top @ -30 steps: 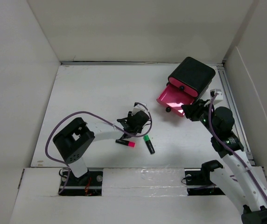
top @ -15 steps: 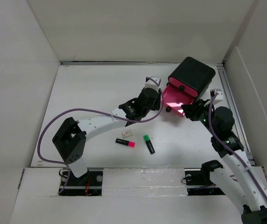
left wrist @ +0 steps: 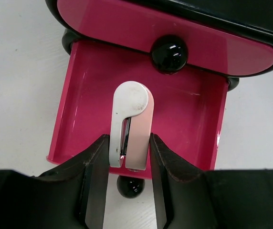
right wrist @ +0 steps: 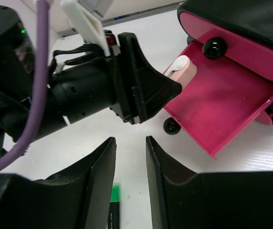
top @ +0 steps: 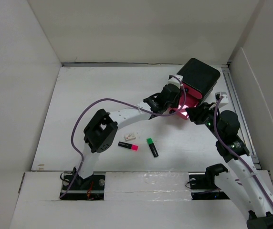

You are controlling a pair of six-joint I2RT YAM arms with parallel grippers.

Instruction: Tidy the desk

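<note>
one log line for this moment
left end effector shut on small white object over open pink drawer | right end effector open, empty, near drawer | pink highlighter, green highlighter loose on desk

A black box [top: 199,75] sits at the far right; its lower pink drawer [left wrist: 189,119] is pulled open, its upper drawer [left wrist: 103,19] shut; a white clip-like piece [left wrist: 131,119] shows over the open drawer; nearer, a pink-capped marker [top: 128,146], a green-capped marker [top: 152,147] and a small white block [top: 130,137] lie close together.

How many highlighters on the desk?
2: pink-capped highlighter and green-capped highlighter, lying apart near the front middle of the desk. Others may be hidden.
</note>
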